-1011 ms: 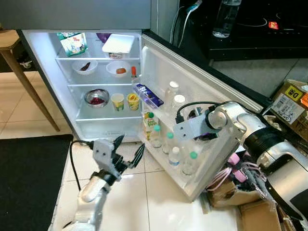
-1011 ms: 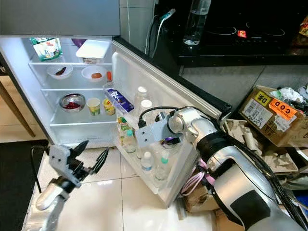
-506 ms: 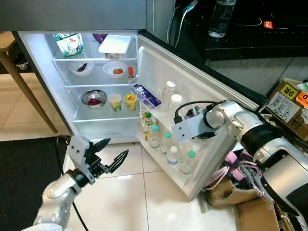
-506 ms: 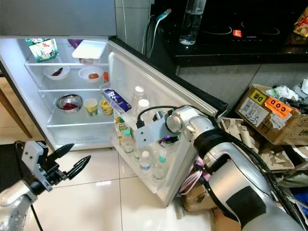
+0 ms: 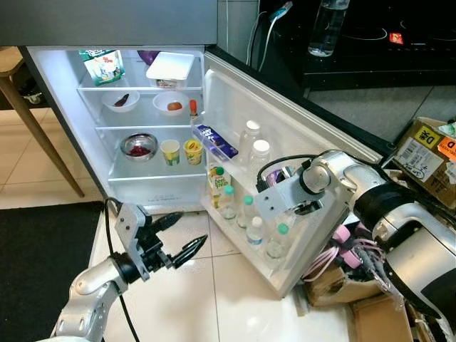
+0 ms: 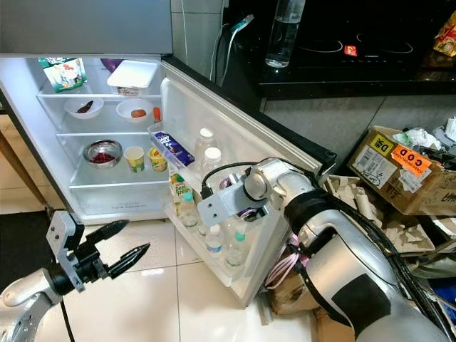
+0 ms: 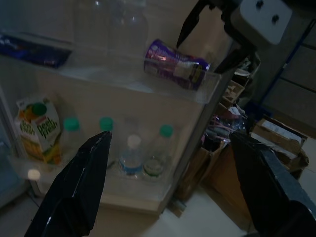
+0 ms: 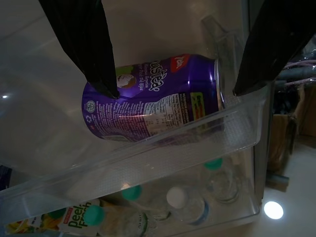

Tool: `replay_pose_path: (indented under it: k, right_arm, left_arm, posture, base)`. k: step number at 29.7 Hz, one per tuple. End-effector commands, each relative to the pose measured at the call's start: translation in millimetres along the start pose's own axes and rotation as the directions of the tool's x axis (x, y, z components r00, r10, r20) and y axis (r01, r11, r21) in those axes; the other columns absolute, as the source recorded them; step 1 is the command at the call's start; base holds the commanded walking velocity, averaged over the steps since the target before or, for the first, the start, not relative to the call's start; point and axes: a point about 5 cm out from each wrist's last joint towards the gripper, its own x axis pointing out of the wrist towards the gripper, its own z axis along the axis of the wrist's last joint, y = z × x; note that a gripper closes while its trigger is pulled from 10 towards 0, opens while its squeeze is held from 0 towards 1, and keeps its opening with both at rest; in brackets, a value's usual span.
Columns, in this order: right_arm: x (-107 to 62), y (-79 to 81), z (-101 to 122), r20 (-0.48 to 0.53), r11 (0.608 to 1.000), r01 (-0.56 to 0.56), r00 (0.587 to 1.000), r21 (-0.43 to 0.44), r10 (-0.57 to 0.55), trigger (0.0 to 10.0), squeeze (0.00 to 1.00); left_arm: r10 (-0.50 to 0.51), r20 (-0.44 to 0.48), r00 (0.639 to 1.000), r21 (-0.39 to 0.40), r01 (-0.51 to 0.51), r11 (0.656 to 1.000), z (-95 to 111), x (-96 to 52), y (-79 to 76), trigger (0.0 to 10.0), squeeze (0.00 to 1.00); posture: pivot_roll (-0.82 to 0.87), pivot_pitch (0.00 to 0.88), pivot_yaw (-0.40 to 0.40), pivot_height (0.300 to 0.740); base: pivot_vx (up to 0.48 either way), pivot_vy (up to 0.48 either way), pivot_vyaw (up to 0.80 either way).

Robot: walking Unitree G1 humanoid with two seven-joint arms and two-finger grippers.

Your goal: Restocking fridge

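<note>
- The purple can (image 8: 153, 96) lies on its side in the middle door shelf (image 8: 148, 163) of the open fridge door (image 5: 285, 135), resting against the clear front rail
- The right gripper (image 8: 173, 49) hovers over the can with its two black fingers (image 8: 81, 39) spread wide, one at each end of the can; neither pad presses on it, so the can is judged released (or not yet gripped)
- Below the can, the bottom door shelf carries small bottles (image 5: 253, 229) with green and white caps and a juice carton (image 5: 219, 182); two larger clear bottles (image 5: 255, 142) stand on the can's shelf, nearer the hinge
- The left gripper (image 5: 174, 239) is held low over the tiled floor (image 5: 235, 299) in front of the fridge, fingers open and empty, well apart from the door
- Fridge interior (image 5: 142, 107): bowls, cups, a lidded tray and a carton sit on lit shelves
- Step in hand, as judged: placing the can in the door shelf
- Next move calls for drawing the right gripper straight back clear of the rail without nudging the can, which could roll
</note>
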Motion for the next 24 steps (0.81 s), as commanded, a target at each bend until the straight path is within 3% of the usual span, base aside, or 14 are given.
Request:
replay_pose_path:
  k: [1,5,15,16,17,18,20,21,24]
  right_arm:
    - [0.8,5.9,-6,-0.001,0.999,-0.04,0.999,0.029,0.04,10.0,0.0]
    - [4.3,9.0,-4,0.003,0.998,-0.051,0.999,0.034,0.051,10.0,0.0]
    - [10.0,7.0,-15,-0.153,0.996,0.076,0.986,0.047,-0.068,10.0,0.0]
    - [10.5,6.3,-15,-0.157,0.994,0.094,0.984,0.049,-0.085,8.7,0.0]
    - [10.7,5.7,-15,-0.158,0.993,0.105,0.983,0.05,-0.096,8.7,0.0]
    - [10.5,5.3,-15,-0.16,0.992,0.112,0.982,0.053,-0.102,3.4,0.0]
    - [10.4,5.1,-15,-0.16,0.992,0.114,0.982,0.055,-0.104,3.4,0.0]
    - [9.7,4.3,-15,-0.158,0.991,0.118,0.982,0.058,-0.108,0.0,0.0]
    - [6.5,-0.3,-15,-0.145,0.986,0.15,0.98,0.067,-0.139,0.0,0.0]
  left_arm:
    - [-0.024,-0.021,1.0,-0.006,0.024,1.0,-3,1.5,-5.7,10.0,0.0]
    - [-0.025,-0.031,0.999,-0.015,0.025,1.0,-5,1.9,-8.1,10.0,0.0]
    - [-0.034,-0.03,0.999,-0.01,0.034,0.999,-4,4.9,-11.1,10.0,0.0]
    - [-0.036,-0.029,0.999,-0.009,0.035,0.999,-4,5.6,-11.3,10.0,0.0]
    - [-0.037,-0.028,0.999,-0.009,0.036,0.999,-3,6.0,-11.4,10.0,0.0]
    - [-0.04,-0.027,0.999,-0.008,0.039,0.999,-3,7.0,-11.7,10.0,0.0]
    - [-0.042,-0.026,0.999,-0.007,0.041,0.999,-3,7.6,-11.8,10.0,0.0]
    - [-0.043,-0.026,0.999,-0.007,0.043,0.999,-2,8.4,-12.1,10.0,0.0]
    - [-0.047,-0.025,0.999,-0.007,0.047,0.999,-1,10.3,-12.4,10.0,0.0]
  posture:
    - [-0.1,0.065,-0.084,0.74]
    - [-0.09,0.068,-0.082,0.74]
    - [-0.1,0.068,-0.077,0.74]
    - [-0.1,0.068,-0.077,0.74]
    - [-0.1,0.068,-0.077,0.74]
    - [-0.1,0.071,-0.072,0.74]
    - [-0.1,0.071,-0.072,0.74]
    - [-0.1,0.071,-0.071,0.74]
    - [-0.11,0.07,-0.07,0.74]
  base:
    - [0.0,0.0,0.0]
    - [0.0,0.0,0.0]
    - [0.0,0.0,0.0]
    - [0.0,0.0,0.0]
    - [0.0,0.0,0.0]
    - [0.0,0.0,0.0]
    - [0.0,0.0,0.0]
    - [0.0,0.0,0.0]
    - [0.0,0.0,0.0]
